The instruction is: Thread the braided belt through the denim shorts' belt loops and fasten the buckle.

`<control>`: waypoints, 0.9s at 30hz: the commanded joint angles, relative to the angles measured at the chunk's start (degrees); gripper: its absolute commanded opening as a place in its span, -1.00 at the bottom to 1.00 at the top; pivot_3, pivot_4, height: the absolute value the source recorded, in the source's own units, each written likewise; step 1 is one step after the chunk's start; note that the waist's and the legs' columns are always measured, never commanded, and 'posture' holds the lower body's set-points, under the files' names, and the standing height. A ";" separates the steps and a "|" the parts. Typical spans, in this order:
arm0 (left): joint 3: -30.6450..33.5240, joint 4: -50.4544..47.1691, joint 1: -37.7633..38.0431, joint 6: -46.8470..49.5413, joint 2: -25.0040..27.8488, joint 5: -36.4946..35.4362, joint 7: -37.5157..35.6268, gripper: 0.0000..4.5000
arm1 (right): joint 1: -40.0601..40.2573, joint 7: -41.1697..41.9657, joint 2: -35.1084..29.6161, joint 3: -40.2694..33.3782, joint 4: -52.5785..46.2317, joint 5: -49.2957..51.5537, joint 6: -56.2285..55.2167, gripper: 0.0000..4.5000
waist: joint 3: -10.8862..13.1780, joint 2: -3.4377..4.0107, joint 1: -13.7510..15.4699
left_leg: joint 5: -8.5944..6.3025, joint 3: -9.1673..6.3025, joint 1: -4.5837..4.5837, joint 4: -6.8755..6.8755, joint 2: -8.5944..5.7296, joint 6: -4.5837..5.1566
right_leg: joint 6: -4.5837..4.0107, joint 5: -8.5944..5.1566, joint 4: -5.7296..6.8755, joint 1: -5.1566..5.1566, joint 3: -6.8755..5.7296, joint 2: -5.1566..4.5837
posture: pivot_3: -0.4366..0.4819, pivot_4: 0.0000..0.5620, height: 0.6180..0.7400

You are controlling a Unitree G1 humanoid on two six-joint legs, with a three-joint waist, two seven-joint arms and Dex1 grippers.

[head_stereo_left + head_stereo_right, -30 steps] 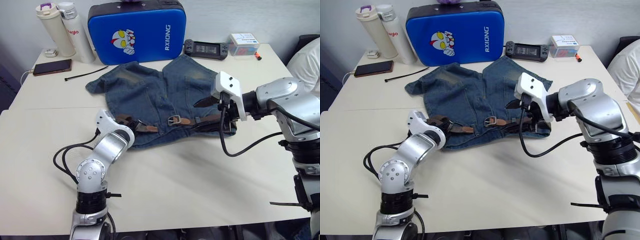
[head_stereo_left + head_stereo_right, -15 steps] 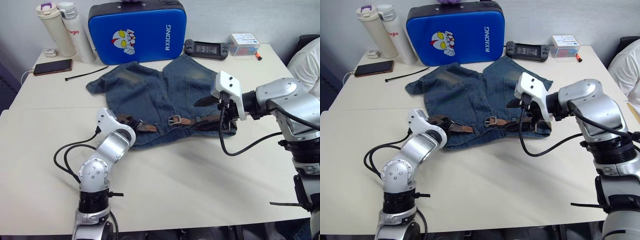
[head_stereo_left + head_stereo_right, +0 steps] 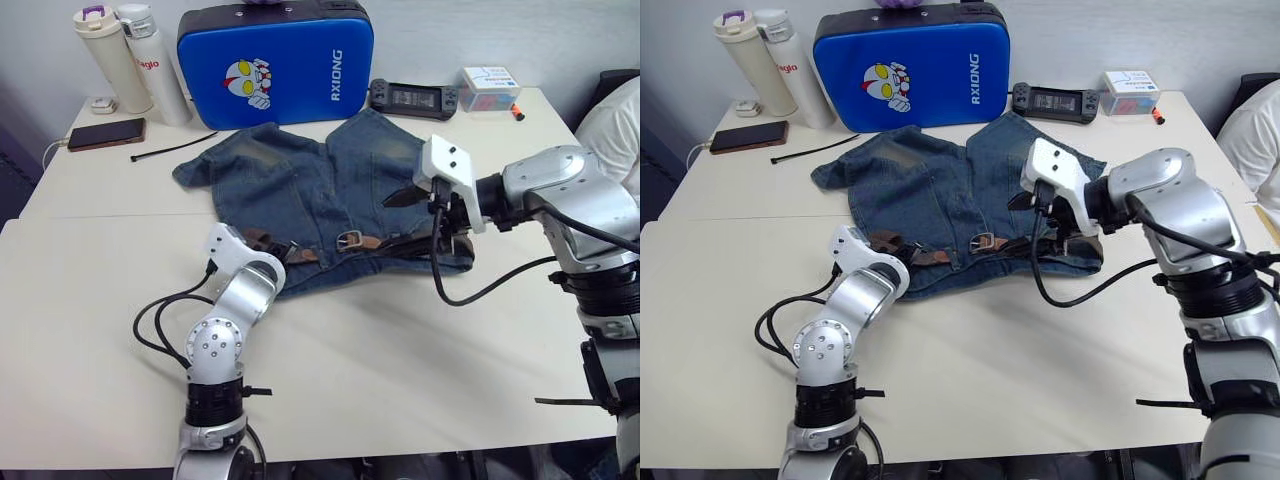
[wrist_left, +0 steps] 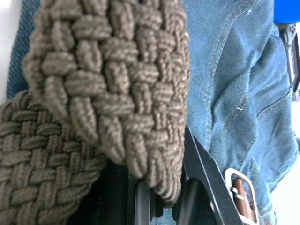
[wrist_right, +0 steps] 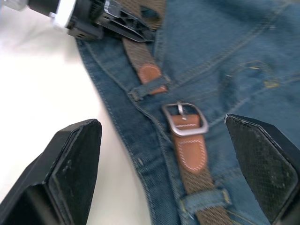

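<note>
On denim shorts, waistband edge: braided belt lies threaded through belt loops. Left of buckle: left gripper clenched on belt behind its free tip. Right of buckle: right gripper hovers released, fingers spread wide. Step in hand: threading tip through belt loop. Next move calls for feeding tip into buckle frame, seating prong.

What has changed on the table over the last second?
The left arm swung rightward along the waistband, its left gripper still clamped on the braided belt. The right gripper, open, shifted slightly left over the buckle. The denim shorts stayed put.
</note>
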 commanded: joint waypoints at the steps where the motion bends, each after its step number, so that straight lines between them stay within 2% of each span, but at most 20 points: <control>1: -2.01 1.55 -0.46 -0.40 -3.80 3.33 -2.24 -1.00 | -2.12 0.84 0.07 -0.39 0.00 -0.42 -1.54 0.99 | 0.00 0.00 0.29 | 0.00 -0.01 0.00 0.01 -0.02 0.00 | 0.00 0.00 0.00 0.01 0.00 -0.01 | -0.05 -0.47 -0.24; 11: -0.71 7.17 -4.60 0.46 -8.11 8.77 -7.39 -1.00 | -2.17 0.89 0.33 -0.08 -0.20 -0.44 -1.20 0.99 | 0.00 -0.01 2.17 | -0.01 0.00 -0.05 0.23 -0.03 0.01 | 0.06 0.03 -0.07 0.09 -0.02 -0.02 | -0.05 -0.47 -0.24; 18: -0.83 8.85 -8.47 3.68 -9.95 7.76 -8.15 -1.00 | -1.22 0.04 0.03 -0.43 -1.76 -0.12 -0.07 0.99 | 0.00 -0.01 2.55 | -0.01 0.01 -0.08 0.28 -0.03 0.02 | 0.12 0.06 -0.07 0.07 -0.02 -0.02 | -0.05 -0.47 -0.24; 23: -0.75 8.63 -9.78 8.26 -9.39 6.56 -6.32 -1.00 | -0.68 -0.54 -0.04 -0.58 -2.59 -0.05 0.71 0.99 | 0.00 -0.01 2.68 | -0.01 0.00 -0.08 0.29 -0.04 0.02 | 0.13 0.07 -0.08 0.09 -0.01 -0.02 | -0.05 -0.47 -0.24; 27: -0.47 11.04 -12.06 9.34 -9.78 6.83 -7.77 -1.00 | -0.36 -1.04 -0.12 -0.53 -2.71 -0.27 0.79 0.99 | 0.00 -0.01 2.67 | -0.01 0.00 -0.08 0.29 -0.05 0.02 | 0.13 0.07 -0.07 0.09 -0.01 -0.02 | -0.05 -0.47 -0.24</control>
